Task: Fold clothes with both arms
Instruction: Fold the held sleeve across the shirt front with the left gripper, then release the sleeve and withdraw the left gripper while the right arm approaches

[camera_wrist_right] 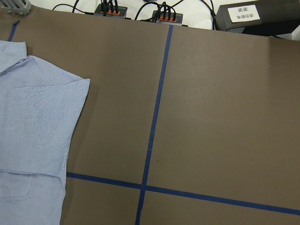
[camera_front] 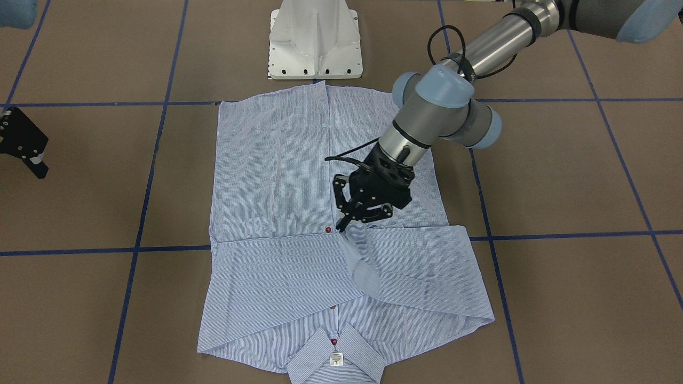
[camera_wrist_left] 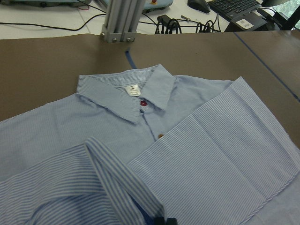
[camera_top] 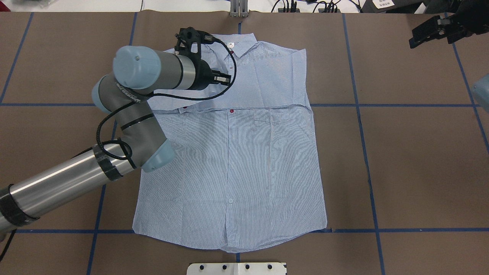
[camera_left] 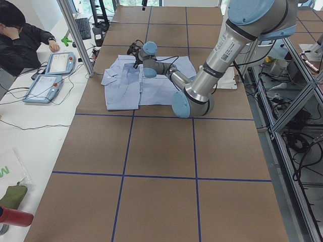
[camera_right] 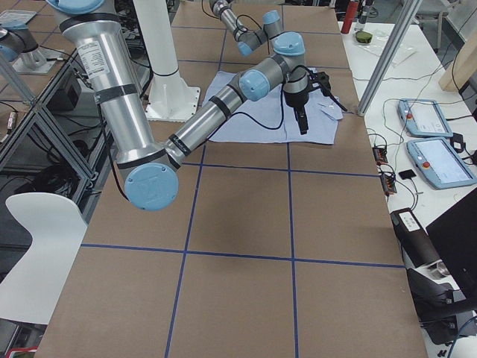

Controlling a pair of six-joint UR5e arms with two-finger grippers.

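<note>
Shirt: the blue striped shirt (camera_front: 277,176) lies flat on the brown table (camera_front: 560,170), buttons up, with the collar (camera_front: 336,354) on the side far from the robot.
Sleeves: the right one is folded in across the chest. The right sleeve (camera_front: 277,272) lies smooth, but the left sleeve (camera_front: 421,266) is still held up by its end.
Left gripper: the left gripper (camera_front: 346,226) is well above the middle of the shirt. Its fingers are pinched tight on the end of the left sleeve.
Right gripper: the right gripper (camera_front: 37,166) hangs over bare table, well apart from the shirt. I cannot tell if it is wide or narrow.
Step now: I think this is the end of the sleeve fold. The left sleeve is still being carried across, held up off the shirt.
Next move: lay the sleeve across and let go so that it lies flat, then lift away without dragging the cloth. After that, both grippers likely need to take the corners of the hem (camera_top: 229,244) near the robot — one each — and fold the body up toward the collar.
</note>
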